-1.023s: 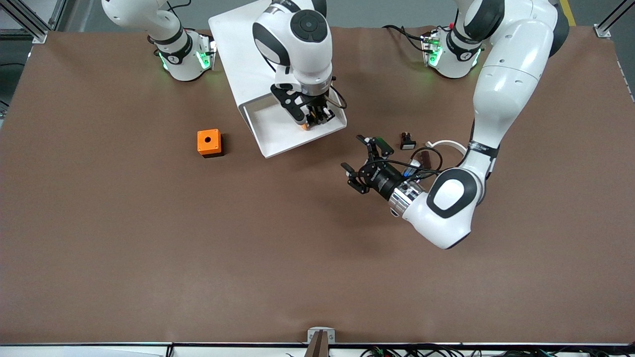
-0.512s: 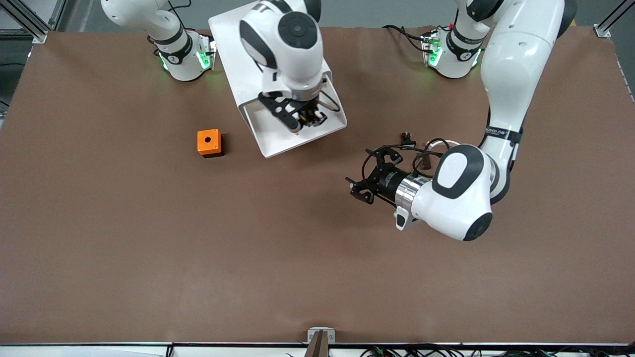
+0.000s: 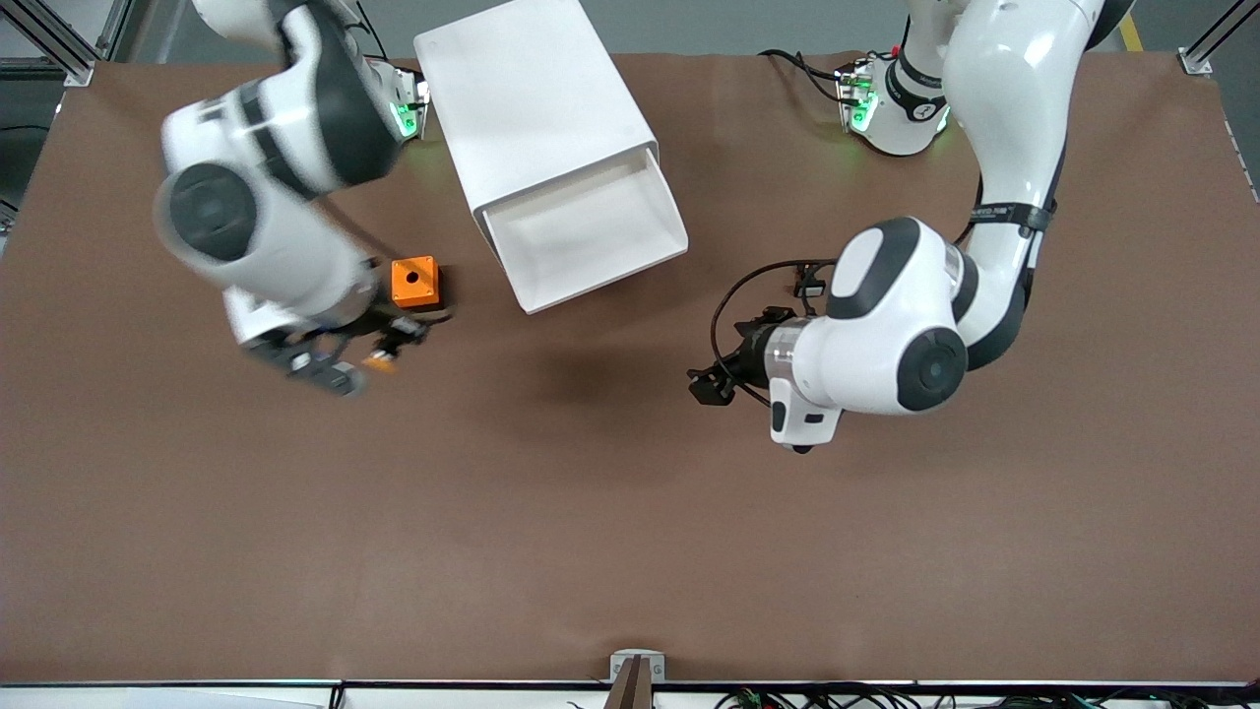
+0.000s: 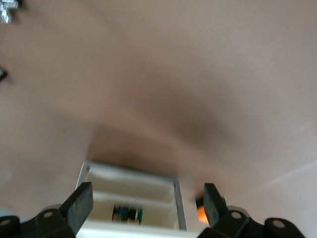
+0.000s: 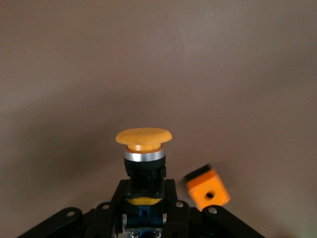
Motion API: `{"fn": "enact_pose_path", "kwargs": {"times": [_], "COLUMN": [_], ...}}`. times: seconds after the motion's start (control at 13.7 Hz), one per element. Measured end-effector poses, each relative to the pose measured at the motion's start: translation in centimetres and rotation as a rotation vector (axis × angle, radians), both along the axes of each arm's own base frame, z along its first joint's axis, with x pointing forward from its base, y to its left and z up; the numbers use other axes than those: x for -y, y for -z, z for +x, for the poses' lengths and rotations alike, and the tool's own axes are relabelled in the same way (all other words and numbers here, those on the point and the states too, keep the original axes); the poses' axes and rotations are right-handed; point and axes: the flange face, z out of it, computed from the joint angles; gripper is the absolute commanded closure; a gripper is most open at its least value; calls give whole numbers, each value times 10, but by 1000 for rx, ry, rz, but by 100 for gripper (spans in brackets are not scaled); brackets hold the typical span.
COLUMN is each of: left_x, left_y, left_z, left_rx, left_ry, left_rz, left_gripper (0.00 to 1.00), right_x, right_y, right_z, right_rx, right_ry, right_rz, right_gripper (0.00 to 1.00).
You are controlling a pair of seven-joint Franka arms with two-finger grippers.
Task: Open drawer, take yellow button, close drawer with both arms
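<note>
The white cabinet lies at the table's back middle, and its top drawer is pulled out with a small dark part visible in it. My right gripper is shut on the button and holds it over the table beside the orange cube box. In the right wrist view the button stands between my fingers, yellow cap outward, black body, blue end in the grip. My left gripper is open and empty over bare table, toward the left arm's end from the drawer. In its wrist view the fingers frame the cabinet's front.
The orange cube box with a hole sits on the table close to my right gripper and shows in the right wrist view. A small black part lies mostly hidden by my left forearm. The brown table is open nearer the camera.
My right gripper lifted the button out of the drawer and swung toward the right arm's end, next to the orange cube box. My left arm turned its wrist; its gripper stayed about in place.
</note>
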Motion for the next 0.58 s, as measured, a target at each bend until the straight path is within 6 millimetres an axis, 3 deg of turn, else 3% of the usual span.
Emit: {"fn": "enact_pose_path", "kwargs": {"times": [0.15,0.29,0.58], "left_x": [22,36,50], "left_y": [-2,1,8], "left_z": [-13,-21,-29], "left_rx": [72,110,181], "left_ry": [49,81,130], "left_rz": [49,79,141], "left_gripper": [1,1,1], "right_x": [83,141,207], "right_y": [30,69,144], "right_z": [24,38,56], "right_rx": [28,41,60], "right_ry": [-78,-137,-188], "right_rz": [-12,-20,-27], "right_gripper": [100,100,100]}}
